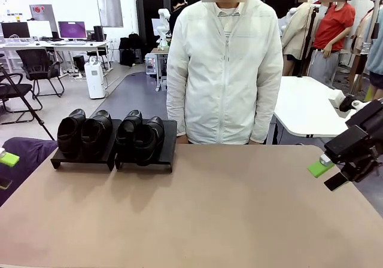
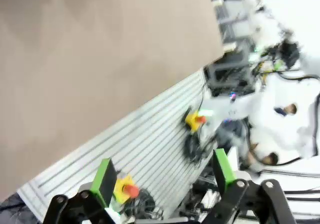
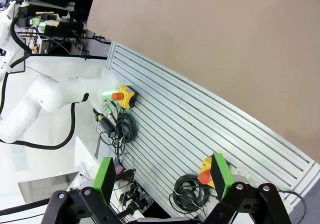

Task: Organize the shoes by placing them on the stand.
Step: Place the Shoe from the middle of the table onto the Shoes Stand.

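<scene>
Where the front view looks across it, the bench is a broad tan surface with a person in a white jacket standing at its twelve o'clock edge.

Stand: two low matte-black platforms set side by side and touching, at about ten o'clock on the bench, near the far edge.

Shoes: four shiny black dress shoes, two on each platform, upright, toes toward the robot, each pair touching side by side.

Right end effector: at three o'clock, off the bench's right edge, tilted; one green pad and one dark finger show. In the right wrist view its fingers stand wide apart with nothing between them, over a ribbed grey panel.

Left end effector: at nine o'clock, at the picture's left border, a green pad showing. In the left wrist view, blurred, the fingers are spread wide, nothing held.
</scene>
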